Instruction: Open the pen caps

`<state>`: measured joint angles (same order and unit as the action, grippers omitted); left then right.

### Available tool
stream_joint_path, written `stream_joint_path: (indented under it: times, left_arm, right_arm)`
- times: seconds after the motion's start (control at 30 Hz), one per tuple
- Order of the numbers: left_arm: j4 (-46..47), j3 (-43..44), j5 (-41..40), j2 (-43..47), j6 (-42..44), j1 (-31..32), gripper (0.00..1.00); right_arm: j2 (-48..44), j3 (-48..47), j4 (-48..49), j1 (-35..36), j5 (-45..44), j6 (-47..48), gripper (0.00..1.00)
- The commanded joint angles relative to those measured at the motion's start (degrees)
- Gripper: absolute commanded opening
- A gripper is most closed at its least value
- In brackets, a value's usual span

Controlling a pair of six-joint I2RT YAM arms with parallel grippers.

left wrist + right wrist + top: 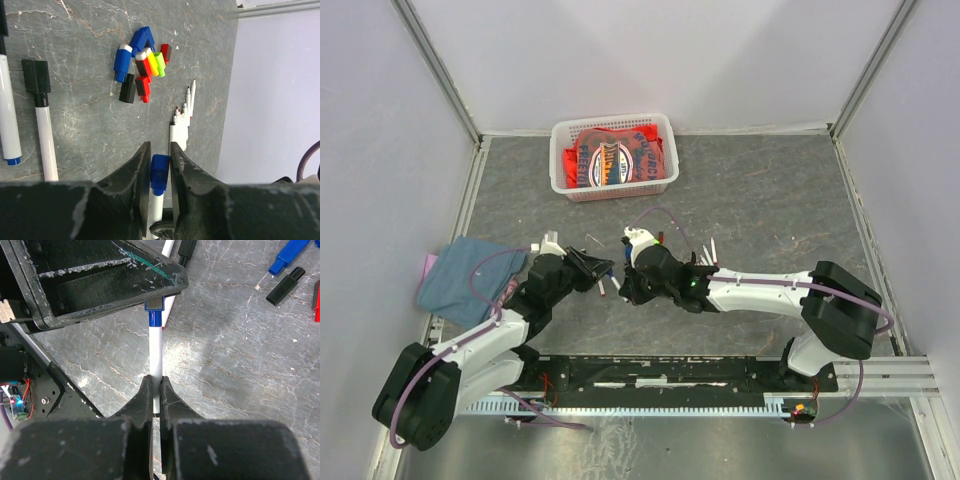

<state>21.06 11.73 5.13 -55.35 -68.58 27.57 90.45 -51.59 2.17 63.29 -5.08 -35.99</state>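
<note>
A white pen (156, 352) with a blue cap (159, 172) hangs between the two grippers above the table. My left gripper (159, 157) is shut on the blue cap. My right gripper (156, 387) is shut on the pen's white barrel. In the top view the two grippers meet near the table's middle, the left gripper (603, 272) facing the right gripper (626, 283). A pile of loose caps (142, 65), blue, red, black, yellow and green, lies on the table. Uncapped pens (182, 117) lie bunched beside it. Two capped pens (44, 135) lie at the left.
A white basket (560, 160) holding a red packet stands at the back. A blue cloth (460, 275) lies at the left edge. Loose blue and black caps (286, 270) show at the upper right of the right wrist view.
</note>
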Motion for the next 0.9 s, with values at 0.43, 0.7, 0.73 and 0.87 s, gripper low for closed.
stream_joint_path:
  times: [0.43,0.7,0.73,0.87]
  left_arm:
    - [10.9,-0.3,6.0,-1.9,2.7,-0.4,0.03]
    - [15.1,0.3,9.5,-3.3,4.0,-0.3,0.03]
    - [15.6,0.4,9.9,-3.5,4.0,-0.4,0.03]
    - [18.5,0.3,11.5,-4.7,3.8,-0.4,0.03]
  right_arm:
    - [-5.1,2.1,5.4,-4.4,7.2,-1.6,0.2]
    - [-3.8,1.6,8.7,-6.3,11.6,-3.7,0.26]
    - [-3.7,1.6,9.2,-6.5,12.0,-3.9,0.26]
    - [-2.8,1.3,10.2,-7.6,13.7,-4.8,0.26]
